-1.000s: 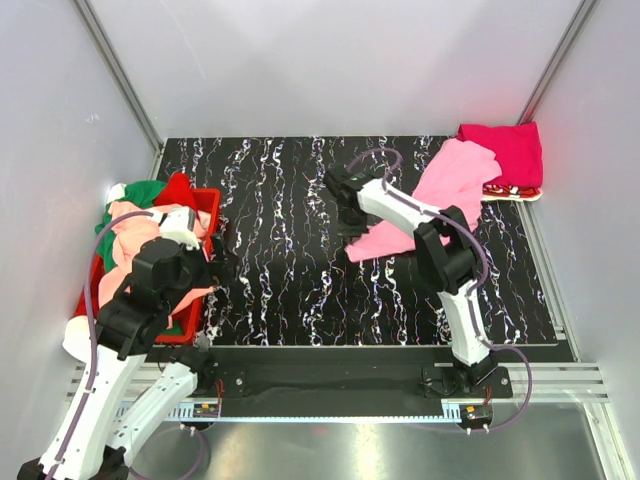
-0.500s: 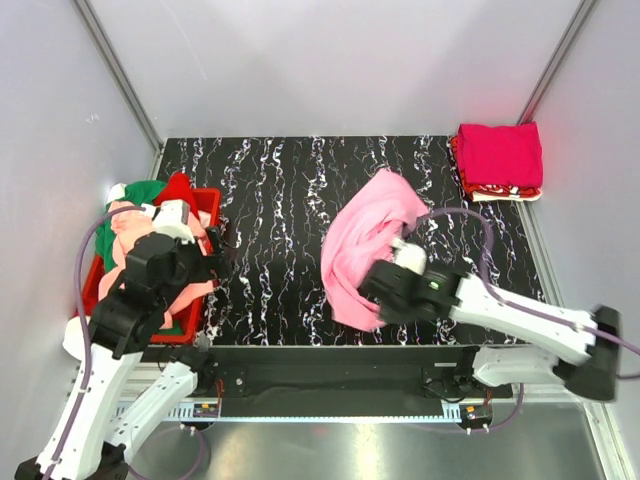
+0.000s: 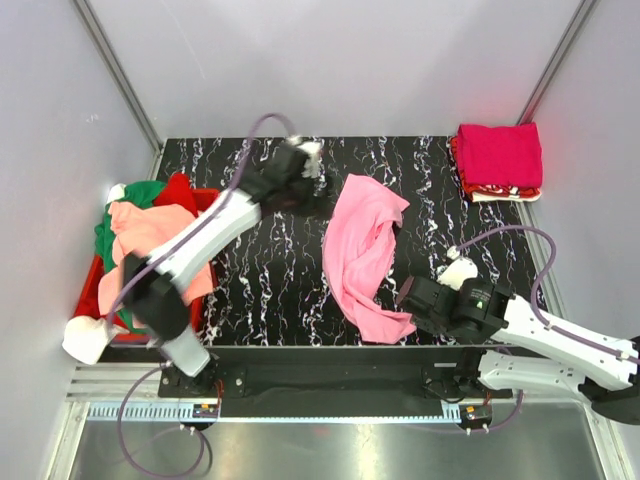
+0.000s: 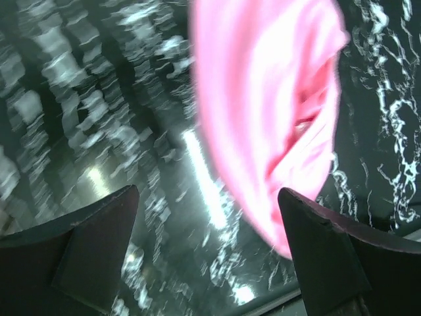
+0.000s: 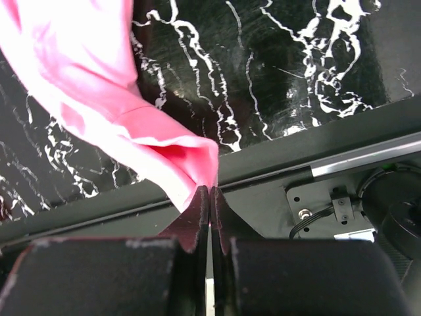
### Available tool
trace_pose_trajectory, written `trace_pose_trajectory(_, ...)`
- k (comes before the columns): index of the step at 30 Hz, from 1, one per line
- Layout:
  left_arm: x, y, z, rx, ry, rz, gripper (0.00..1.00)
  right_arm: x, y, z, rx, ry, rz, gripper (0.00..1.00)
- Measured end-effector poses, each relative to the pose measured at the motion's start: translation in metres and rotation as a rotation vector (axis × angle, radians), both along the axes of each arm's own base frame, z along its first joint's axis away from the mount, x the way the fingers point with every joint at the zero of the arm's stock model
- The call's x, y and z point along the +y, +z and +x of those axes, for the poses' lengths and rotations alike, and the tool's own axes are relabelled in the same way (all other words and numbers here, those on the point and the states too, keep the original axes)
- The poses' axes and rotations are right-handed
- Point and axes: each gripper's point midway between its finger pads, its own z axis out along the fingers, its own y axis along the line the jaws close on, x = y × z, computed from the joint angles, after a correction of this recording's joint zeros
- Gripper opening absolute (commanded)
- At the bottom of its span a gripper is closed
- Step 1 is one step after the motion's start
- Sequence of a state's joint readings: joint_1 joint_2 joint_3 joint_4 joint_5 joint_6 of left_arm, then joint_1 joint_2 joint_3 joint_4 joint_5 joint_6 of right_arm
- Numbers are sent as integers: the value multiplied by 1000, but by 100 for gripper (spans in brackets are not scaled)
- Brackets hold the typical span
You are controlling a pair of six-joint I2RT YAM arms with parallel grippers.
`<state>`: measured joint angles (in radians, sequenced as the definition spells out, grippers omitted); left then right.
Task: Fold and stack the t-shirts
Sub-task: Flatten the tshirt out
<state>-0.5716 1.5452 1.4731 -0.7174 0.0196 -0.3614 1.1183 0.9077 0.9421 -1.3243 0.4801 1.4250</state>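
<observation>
Step in hand: opening out the pink t-shirt for folding; not yet flat.
Near edge: right fingers closed, pinching one corner of the shirt, which lies crumpled mid-surface. Farther in: left fingers spread wide above the shirt's far end, gripping nothing (wrist view blurred). Next, probably: left takes that end, then both pull taut. Folded stack far right, well apart.
</observation>
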Motion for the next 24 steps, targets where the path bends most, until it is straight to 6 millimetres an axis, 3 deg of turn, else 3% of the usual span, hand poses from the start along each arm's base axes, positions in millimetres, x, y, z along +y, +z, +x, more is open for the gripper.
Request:
trace_pose_trajectory(5, -112, -27, 52, -2, -170, 51, 90, -9, -3, 0, -22, -32, 12, 0)
trace_pose_trajectory(8, -162, -46, 79, -37, -232, 67, 90, -14, 0, -1, -42, -34, 45, 0)
trace_pose_trajectory(10, -176, -67, 85, -30, -254, 85, 90, -15, 2, -2, -50, -33, 61, 0)
trace_pose_trajectory(14, -176, -114, 82, 40, -273, 138, 88, -15, 0, -2, -43, -24, 39, 0)
trace_pose_trajectory(17, -176, -135, 80, 73, -281, 153, 82, -14, -2, -2, -37, -20, 25, 0)
trace_pose_trajectory(20, -180, -145, 83, 70, -280, 153, 58, -14, -1, -2, -40, -19, 31, 0)
trace_pose_trajectory(21, -182, -145, 83, 64, -279, 149, 41, -14, 0, -2, -42, -19, 36, 0)
trace_pose_trajectory(23, -186, -144, 84, 53, -276, 139, 29, -15, 1, -2, -48, -19, 49, 0)
trace_pose_trajectory(24, -189, -142, 85, 40, -273, 134, 17, -15, 2, -2, -49, -19, 53, 0)
